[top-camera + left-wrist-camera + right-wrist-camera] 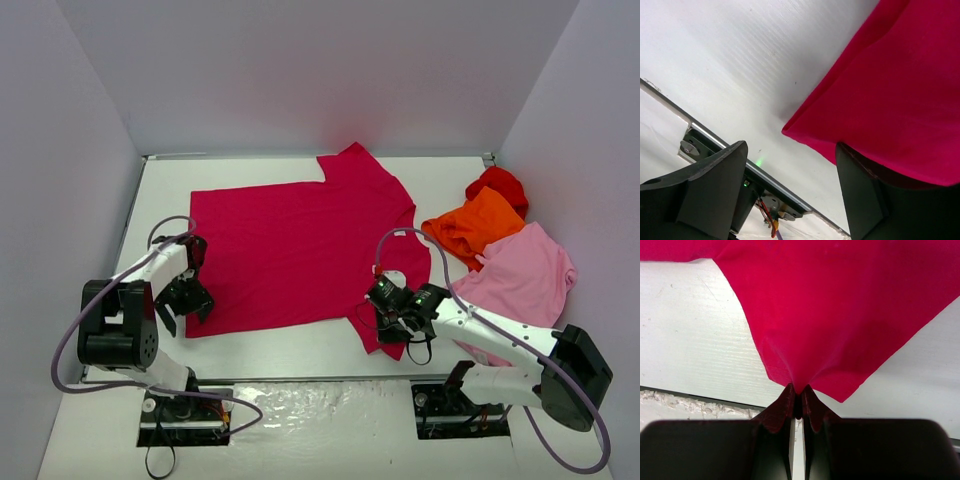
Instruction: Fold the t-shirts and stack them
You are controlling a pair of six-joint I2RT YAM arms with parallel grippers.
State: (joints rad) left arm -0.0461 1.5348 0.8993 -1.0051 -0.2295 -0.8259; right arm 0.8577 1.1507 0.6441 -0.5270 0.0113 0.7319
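Pinching raspberry-red t-shirt (290, 250): right claw (797, 401); left claw (790, 156) spread at corner

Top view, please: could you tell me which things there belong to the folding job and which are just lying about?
Job:
- raspberry-red t-shirt, spread out mid-table
- orange t-shirt, pale pink t-shirt and bright red t-shirt, heaped at the right

Merely there:
- table
- walls

Open worktop (290, 352) along the lower centre
The raspberry-red t-shirt (290, 250) fills the middle; heaped shirts (515, 270) block the right; walls (300, 80) close three sides.
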